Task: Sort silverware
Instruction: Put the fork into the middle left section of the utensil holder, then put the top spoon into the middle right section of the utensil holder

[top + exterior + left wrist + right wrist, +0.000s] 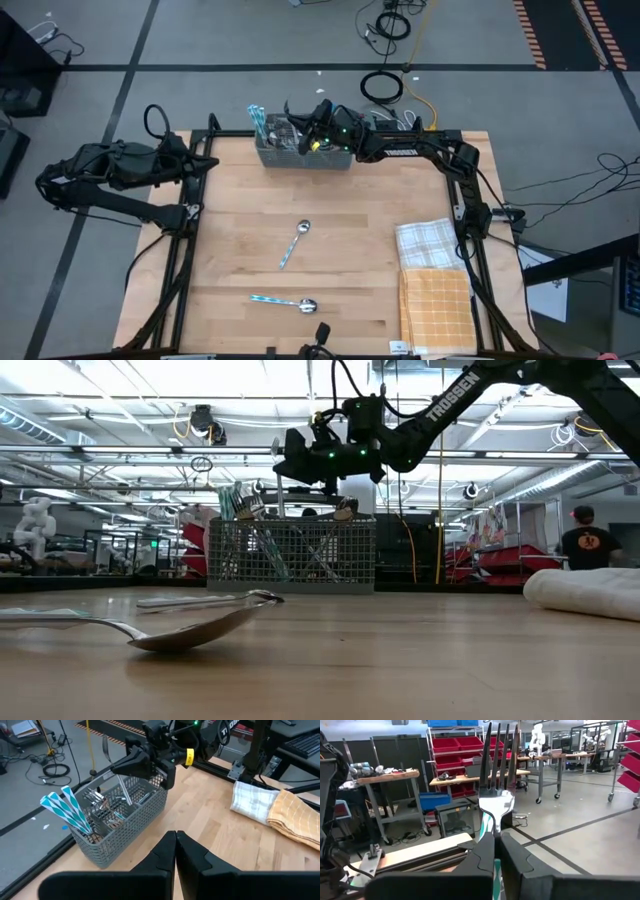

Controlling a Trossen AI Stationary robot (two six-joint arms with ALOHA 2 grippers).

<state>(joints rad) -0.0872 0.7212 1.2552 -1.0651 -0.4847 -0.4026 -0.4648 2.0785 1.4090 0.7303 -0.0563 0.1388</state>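
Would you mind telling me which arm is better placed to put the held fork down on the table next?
The right: its gripper already clamps the fork above the basket. The left gripper waits shut at the table's left edge.

Bright, even light comes from ceiling strips above the basket (291,555) in the low view. The near spoon (170,632) is blurred and glinting. Shadows around the basket are faint and soft.

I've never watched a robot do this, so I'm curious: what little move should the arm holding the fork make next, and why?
Probably open the gripper to let the fork drop into the basket. The right gripper grips a fork tines-up just above the mesh basket, while two spoons lie on the table. The left gripper waits at the table's left edge.
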